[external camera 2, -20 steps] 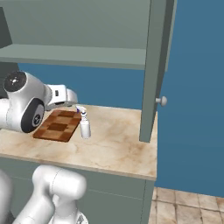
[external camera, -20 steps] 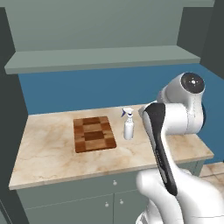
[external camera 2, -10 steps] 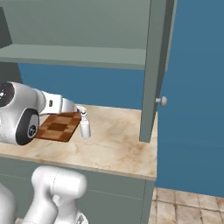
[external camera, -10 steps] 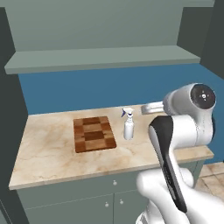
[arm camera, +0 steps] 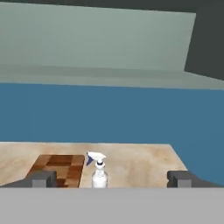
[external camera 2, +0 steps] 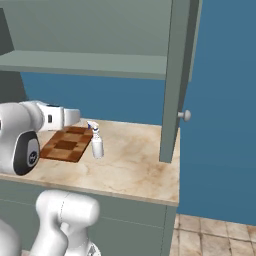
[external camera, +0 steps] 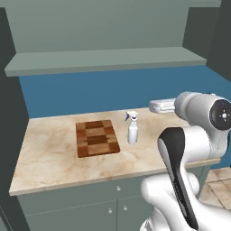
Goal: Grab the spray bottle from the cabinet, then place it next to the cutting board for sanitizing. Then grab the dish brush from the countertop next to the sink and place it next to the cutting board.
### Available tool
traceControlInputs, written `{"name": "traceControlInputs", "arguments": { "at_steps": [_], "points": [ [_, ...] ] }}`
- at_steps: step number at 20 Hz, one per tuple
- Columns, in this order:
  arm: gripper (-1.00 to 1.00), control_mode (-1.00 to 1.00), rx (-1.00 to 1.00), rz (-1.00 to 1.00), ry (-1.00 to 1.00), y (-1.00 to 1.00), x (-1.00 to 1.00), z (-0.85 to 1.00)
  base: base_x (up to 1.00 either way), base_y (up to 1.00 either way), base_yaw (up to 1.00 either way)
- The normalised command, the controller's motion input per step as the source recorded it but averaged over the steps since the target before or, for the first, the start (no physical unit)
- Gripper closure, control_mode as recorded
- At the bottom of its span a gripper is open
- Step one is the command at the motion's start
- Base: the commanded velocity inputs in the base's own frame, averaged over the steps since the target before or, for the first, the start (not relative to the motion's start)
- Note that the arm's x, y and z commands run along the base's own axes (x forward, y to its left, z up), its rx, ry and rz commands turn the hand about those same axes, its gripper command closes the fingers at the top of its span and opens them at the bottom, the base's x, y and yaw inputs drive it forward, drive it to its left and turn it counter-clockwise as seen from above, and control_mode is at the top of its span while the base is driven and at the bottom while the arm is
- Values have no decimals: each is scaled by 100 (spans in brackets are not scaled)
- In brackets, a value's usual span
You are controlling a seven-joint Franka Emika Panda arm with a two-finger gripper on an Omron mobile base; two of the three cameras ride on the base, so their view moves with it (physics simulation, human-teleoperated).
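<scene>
Hand view: my claw [arm camera: 111,178] gapes empty; spray bottle [arm camera: 99,174] stands beside cutting board [arm camera: 56,168]. I judge it light, slick; best gripped mid-body.

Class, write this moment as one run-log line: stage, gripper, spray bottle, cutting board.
stage: bottle placed, brush pending | gripper: open, empty | spray bottle: upright on countertop, beside board | cutting board: flat, bare

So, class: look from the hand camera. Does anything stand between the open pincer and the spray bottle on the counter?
Nothing visible does. In the hand view the spray bottle stands upright on the countertop, just right of the cutting board, ahead of the open pincer with only bare counter in between.
</scene>
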Motion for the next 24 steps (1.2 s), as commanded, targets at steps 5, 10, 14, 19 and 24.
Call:
{"name": "traceControlInputs", "arguments": {
  "at_steps": [5, 10, 14, 19, 24],
  "points": [
    [-100, 100, 0, 0, -5, 0, -12, 18, -50, 0, 0],
    [-100, 100, 0, 0, 0, 0, 0, 0, -100, 1, 0],
    [-100, 100, 0, 0, 0, 0, 0, 0, -100, 12, 0],
    [-100, 100, 0, 0, 0, 0, 0, 0, -100, 45, 4],
    [-100, 100, 0, 0, 0, 0, 0, 0, -44, 63, 71]
  ]
}}
